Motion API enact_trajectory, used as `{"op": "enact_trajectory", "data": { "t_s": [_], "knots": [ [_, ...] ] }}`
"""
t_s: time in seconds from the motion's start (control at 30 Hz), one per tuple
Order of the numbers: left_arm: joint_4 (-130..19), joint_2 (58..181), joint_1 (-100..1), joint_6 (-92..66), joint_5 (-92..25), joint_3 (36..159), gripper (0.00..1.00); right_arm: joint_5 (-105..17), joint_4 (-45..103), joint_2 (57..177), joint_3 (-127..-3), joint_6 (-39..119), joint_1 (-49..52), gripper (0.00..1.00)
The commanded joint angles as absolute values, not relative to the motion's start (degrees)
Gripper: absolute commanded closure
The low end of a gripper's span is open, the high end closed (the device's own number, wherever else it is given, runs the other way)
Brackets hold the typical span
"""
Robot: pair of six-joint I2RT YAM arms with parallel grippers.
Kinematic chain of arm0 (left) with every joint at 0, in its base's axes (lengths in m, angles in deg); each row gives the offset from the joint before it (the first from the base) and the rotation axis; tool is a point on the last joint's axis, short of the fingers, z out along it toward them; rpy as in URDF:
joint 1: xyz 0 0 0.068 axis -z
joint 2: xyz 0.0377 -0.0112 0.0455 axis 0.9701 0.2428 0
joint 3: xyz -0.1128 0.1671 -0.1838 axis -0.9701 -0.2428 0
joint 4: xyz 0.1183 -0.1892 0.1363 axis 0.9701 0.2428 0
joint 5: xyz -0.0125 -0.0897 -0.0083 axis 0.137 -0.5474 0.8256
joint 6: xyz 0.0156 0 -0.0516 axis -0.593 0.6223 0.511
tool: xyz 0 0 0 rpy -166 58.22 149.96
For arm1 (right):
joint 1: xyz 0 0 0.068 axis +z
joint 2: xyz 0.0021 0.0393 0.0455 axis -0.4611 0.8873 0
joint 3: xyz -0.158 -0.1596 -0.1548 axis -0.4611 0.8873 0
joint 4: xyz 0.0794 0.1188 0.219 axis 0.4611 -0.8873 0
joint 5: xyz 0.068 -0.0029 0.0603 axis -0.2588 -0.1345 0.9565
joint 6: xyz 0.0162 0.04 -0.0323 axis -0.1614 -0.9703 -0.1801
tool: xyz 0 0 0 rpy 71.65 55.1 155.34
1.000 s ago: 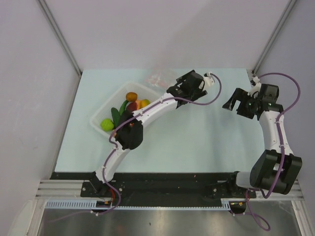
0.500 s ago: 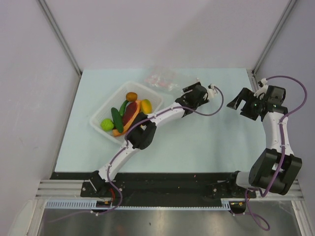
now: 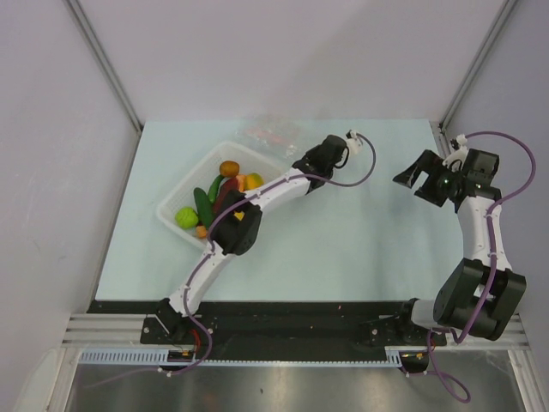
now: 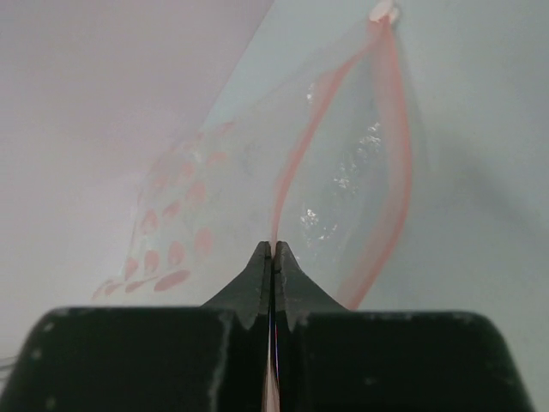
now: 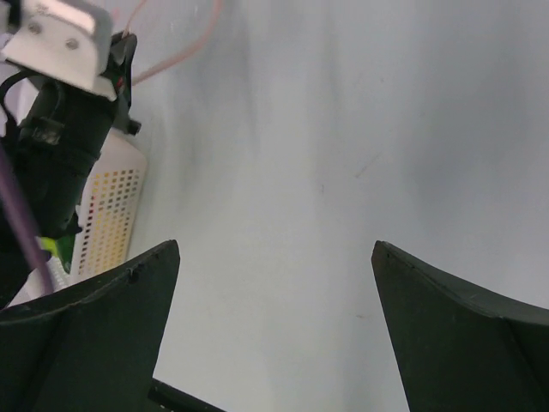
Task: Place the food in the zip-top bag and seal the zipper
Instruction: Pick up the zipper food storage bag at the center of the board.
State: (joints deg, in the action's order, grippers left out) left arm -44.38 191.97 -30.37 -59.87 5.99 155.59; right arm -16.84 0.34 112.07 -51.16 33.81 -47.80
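**Bag gripped at the zipper, far edge of table**

- Bag: clear and crinkly, with pink dots printed on one side. From overhead I see it at the far edge of the table, just beyond the tray's far corner. Its long axis lies roughly left to right along that edge. In my left wrist view it stretches away from the fingers.
- Zipper: two pink-red lips, spread apart, so the mouth gapes. They meet at the bag's far corner, and one lip runs straight down into the left pincer.
- Left gripper: clenched on that zipper lip, tips pressed together.
- Right gripper: released, fingers wide, nothing between them. It hangs over bare table on the right, well apart from the bag.
- Food: green, lime, orange, yellow and dark red pieces, all in the white tray left of the left arm.
- Surface: pale blue-green and matte.
- Room: plain grey wall panels on three sides.
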Motion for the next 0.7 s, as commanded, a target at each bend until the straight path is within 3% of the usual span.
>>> {"op": "enact_trajectory", "data": {
  "t_s": [0.0,0.3,0.53,0.67],
  "knots": [
    [-40.84,175.1,-29.89,-48.71,2.68,154.37,1.0,-10.84,7.79,110.09,-51.67,27.6,-48.02,0.0],
    [-31.52,159.53,-29.81,-31.21,-8.92,159.02,1.0,0.68,25.45,102.99,-51.93,14.75,-50.74,0.0],
    [-32.92,150.39,-29.81,-15.22,-2.17,150.17,1.0,-0.54,20.38,96.04,-54.48,16.77,-52.86,0.0],
    [-29.15,150.2,-29.46,1.79,-0.49,146.55,1.0,-3.08,20.81,92.17,-52.99,13.17,-51.81,0.0]
  ]
}}
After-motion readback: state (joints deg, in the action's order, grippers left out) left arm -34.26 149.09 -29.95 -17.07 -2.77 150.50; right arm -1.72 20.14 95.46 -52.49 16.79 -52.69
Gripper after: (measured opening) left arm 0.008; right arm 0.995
